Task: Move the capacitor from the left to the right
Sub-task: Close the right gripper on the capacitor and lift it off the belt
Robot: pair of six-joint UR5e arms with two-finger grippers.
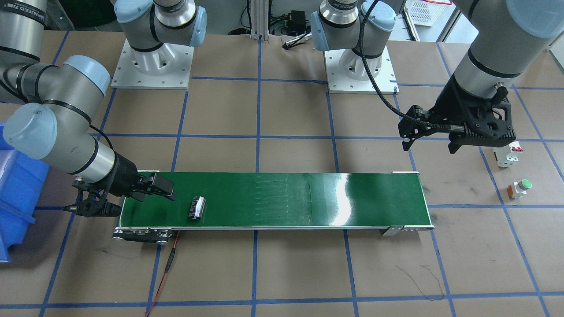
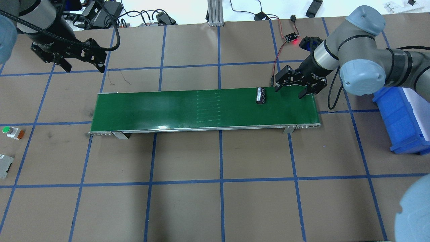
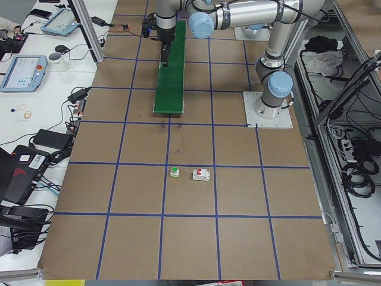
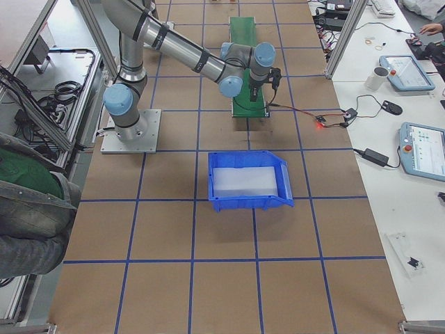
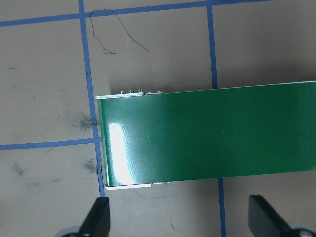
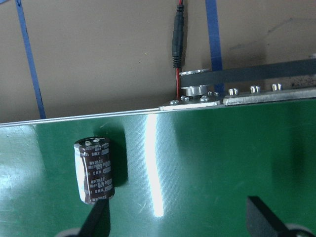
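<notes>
The capacitor (image 2: 261, 95), a short black cylinder with a silver end, lies on its side on the green conveyor belt (image 2: 168, 107) near the belt's right end. It also shows in the front view (image 1: 197, 207) and the right wrist view (image 6: 95, 170). My right gripper (image 2: 290, 90) is open and empty, low over the belt's right end, just beside the capacitor and not touching it. One fingertip (image 6: 96, 222) is close to the right of it. My left gripper (image 2: 84, 67) is open and empty, raised beyond the belt's left end (image 5: 148, 143).
A blue bin (image 2: 403, 117) stands on the table to the right of the belt. A white push-button with a green cap (image 2: 10, 131) and a white breaker with a red switch (image 1: 509, 154) lie at the far left. A red wire (image 6: 177, 44) runs by the belt's right end.
</notes>
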